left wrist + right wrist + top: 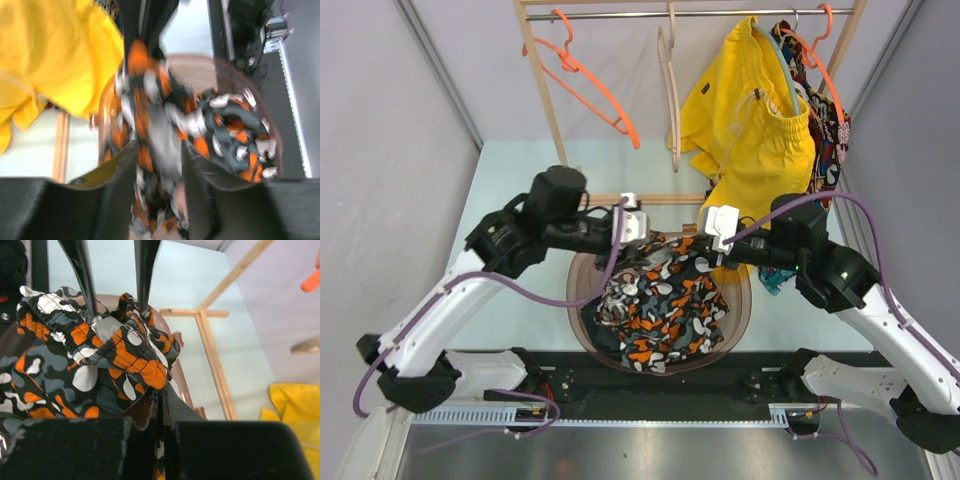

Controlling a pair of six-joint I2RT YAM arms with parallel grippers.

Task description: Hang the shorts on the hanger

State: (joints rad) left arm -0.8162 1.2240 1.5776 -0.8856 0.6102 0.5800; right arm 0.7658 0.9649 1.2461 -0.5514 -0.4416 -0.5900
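Note:
The camouflage-print shorts (660, 300) lie bunched in a round brown basket (576, 305) between the arms. My left gripper (638, 225) is at their far left edge; in the left wrist view it (158, 150) is partly open at a thick, blurred bunch of the shorts (225, 135). My right gripper (712, 232) is at their far right edge; in the right wrist view it (162, 400) is shut on the edge of the shorts (125, 350) near the waistband. The thin orange hanger (595, 85) hangs bare at the left of the rail.
A wooden rack (542, 90) stands at the back. On its rail hang a beige hanger (670, 80), plain yellow shorts (750, 110) and an orange hanger (825, 70) with a patterned garment. The yellow shorts hang close above my right gripper.

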